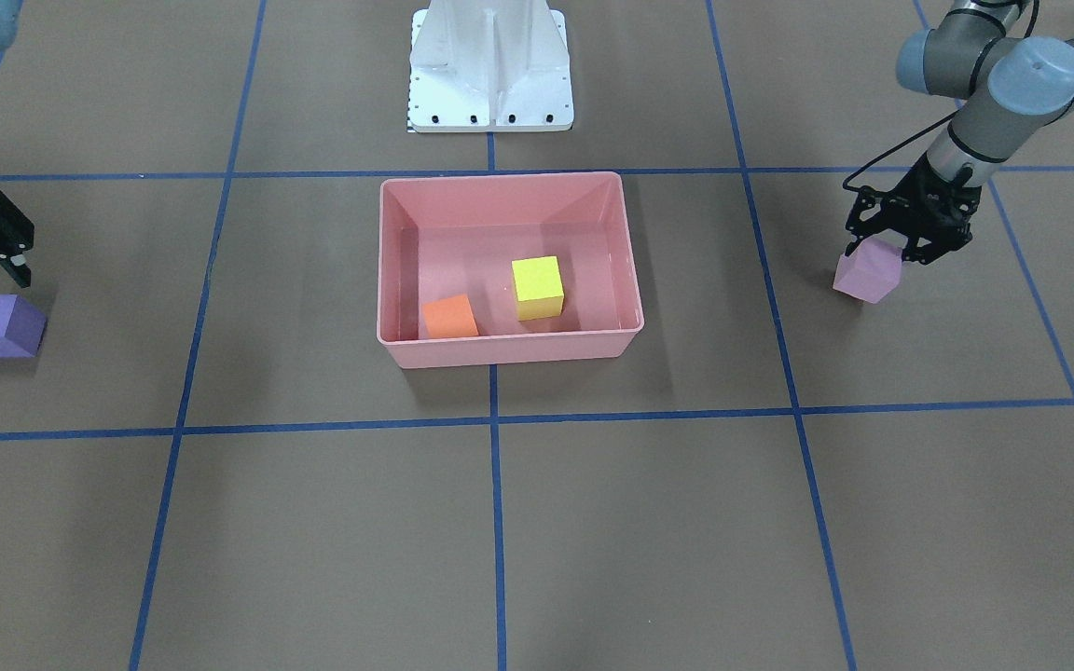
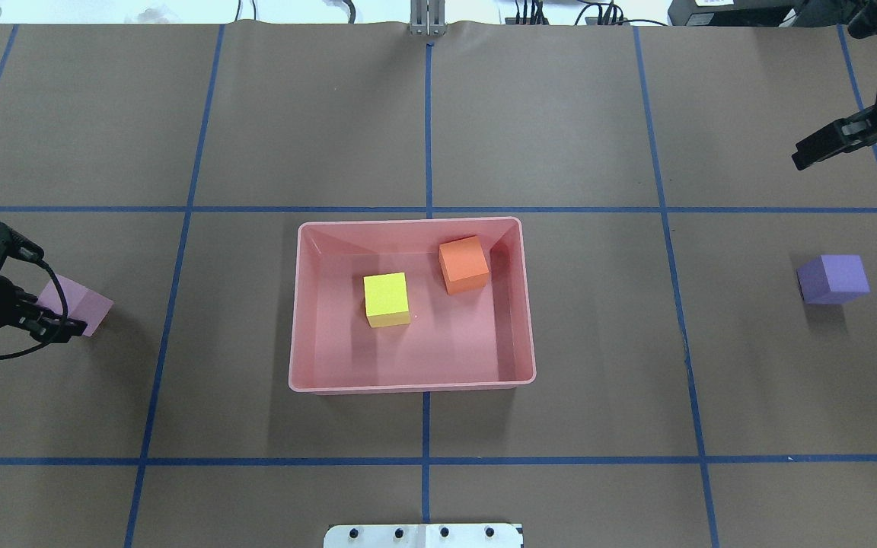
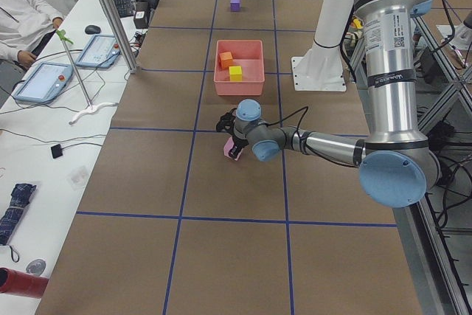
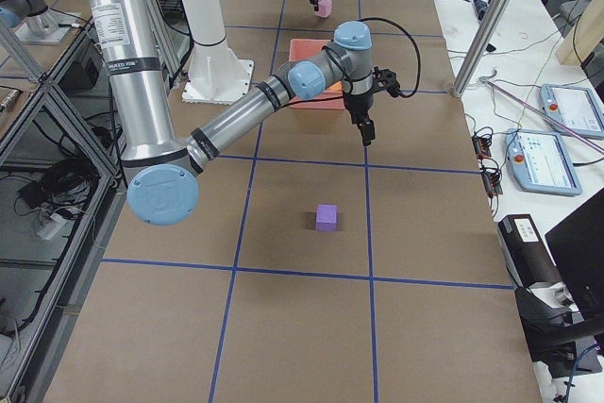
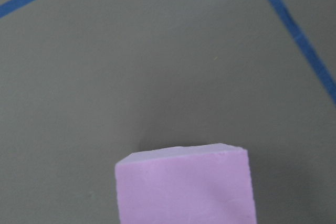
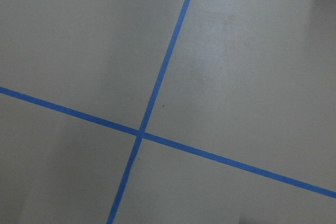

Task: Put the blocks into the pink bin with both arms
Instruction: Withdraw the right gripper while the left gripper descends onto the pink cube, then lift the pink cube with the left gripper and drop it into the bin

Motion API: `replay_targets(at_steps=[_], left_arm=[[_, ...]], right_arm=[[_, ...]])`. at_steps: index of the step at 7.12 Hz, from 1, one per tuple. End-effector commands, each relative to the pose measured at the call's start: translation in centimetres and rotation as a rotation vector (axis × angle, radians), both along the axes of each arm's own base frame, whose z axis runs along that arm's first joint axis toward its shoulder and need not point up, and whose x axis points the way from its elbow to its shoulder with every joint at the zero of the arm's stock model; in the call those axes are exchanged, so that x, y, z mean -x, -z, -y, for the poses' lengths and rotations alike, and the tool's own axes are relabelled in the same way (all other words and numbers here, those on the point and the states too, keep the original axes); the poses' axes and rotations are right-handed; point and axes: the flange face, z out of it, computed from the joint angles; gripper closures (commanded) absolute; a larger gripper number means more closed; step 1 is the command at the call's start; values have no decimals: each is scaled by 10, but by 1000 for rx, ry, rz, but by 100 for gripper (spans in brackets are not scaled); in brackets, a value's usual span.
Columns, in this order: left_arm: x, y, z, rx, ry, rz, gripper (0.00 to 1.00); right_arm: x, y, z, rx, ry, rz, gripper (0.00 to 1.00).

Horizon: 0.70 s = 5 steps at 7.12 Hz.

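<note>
The table (image 2: pixel 560 114), brown and crossed by blue tape (image 2: pixel 427 137), carries everything. The left arm (image 3: pixel 383 71) reaches low toward the table's left end, and the right arm (image 4: pixel 236 120) stretches out over the right end. The bin (image 1: pixel 500 352) sits in the middle of the table, nearer the robot's edge than the far edge. The left hand (image 1: pixel 884 250) is down on the lilac block (image 1: pixel 868 272) near the left end, a finger on either side of its top. The fingers press it. The right hand (image 2: pixel 805 156) hangs in the air near the right end, empty, and I cannot tell whether its fingers are spread. Its wrist view shows only table and tape, so it does not seem to be aimed at a block. The yellow block (image 2: pixel 387 297) and orange block (image 2: pixel 464 262) lie in the bin, apart from each other. The purple block (image 2: pixel 833 278) rests on the table near the right end, well apart from the right hand. By my reading the task is half done and the step in hand is picking up the lilac block. Next, that grip needs to be firm before a lift clear of the bin's rim, while the right hand must line up over the purple block and come down around it.
</note>
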Motion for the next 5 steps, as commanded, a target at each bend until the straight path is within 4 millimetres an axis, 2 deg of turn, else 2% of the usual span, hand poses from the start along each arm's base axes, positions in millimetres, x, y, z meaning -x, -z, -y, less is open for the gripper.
replay_targets(at_steps=[1,2,4,5], left_arm=[[-2,120,15,74,50,-17,83],[-12,187,25,122,89,-31,83],[-41,287,46,213,155,-70,83],[-75,333,34,252,142,-83,82]], right_arm=[[-34,-41,-13,7,31,-30,0],[-45,-71,-24,-12,28,-28,0],[-60,-145,-43,-35,22,11,0],[-65,-179,-55,-42,19,15,0]])
